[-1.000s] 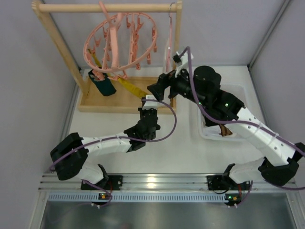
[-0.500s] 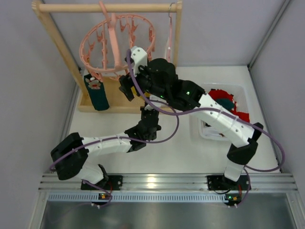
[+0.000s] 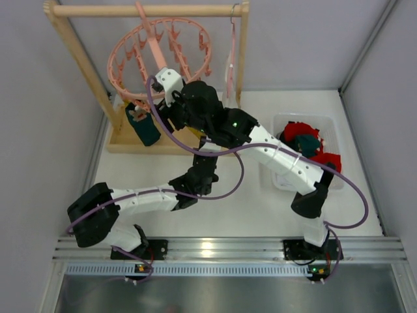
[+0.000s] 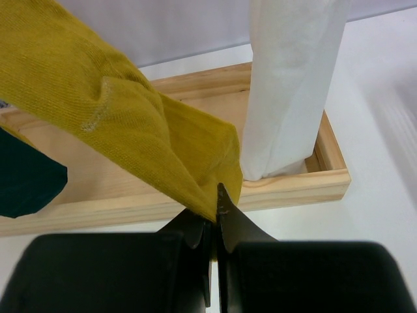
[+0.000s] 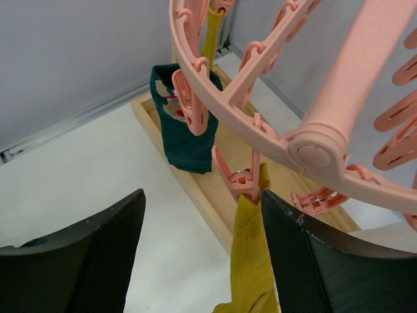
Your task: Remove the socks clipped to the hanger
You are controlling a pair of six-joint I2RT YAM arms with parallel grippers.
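The round pink hanger [image 3: 159, 55] hangs from the wooden rack; its ring shows close up in the right wrist view [image 5: 273, 98]. A mustard yellow sock [image 5: 251, 261] hangs from a pink peg [image 5: 242, 177], and a dark teal sock [image 5: 189, 127] hangs from another; the teal sock also shows in the top view [image 3: 144, 127]. My left gripper [image 4: 215, 208] is shut on the lower end of the yellow sock [image 4: 130, 124]. My right gripper [image 5: 202, 215] is open, its right finger beside the yellow sock's peg. Red and teal socks [image 3: 306, 143] lie in the white bin.
The wooden rack's base tray [image 4: 293, 189] lies just beyond my left gripper, with a white cloth [image 4: 290, 85] hanging into it from a slim pink hanger [image 3: 230, 59]. The white bin [image 3: 277, 179] stands right of the arms. Grey walls close in the table.
My right arm swung left and a little down by the hanger and now sits under its ring. The ring and the teal sock shifted. My left gripper stayed put.
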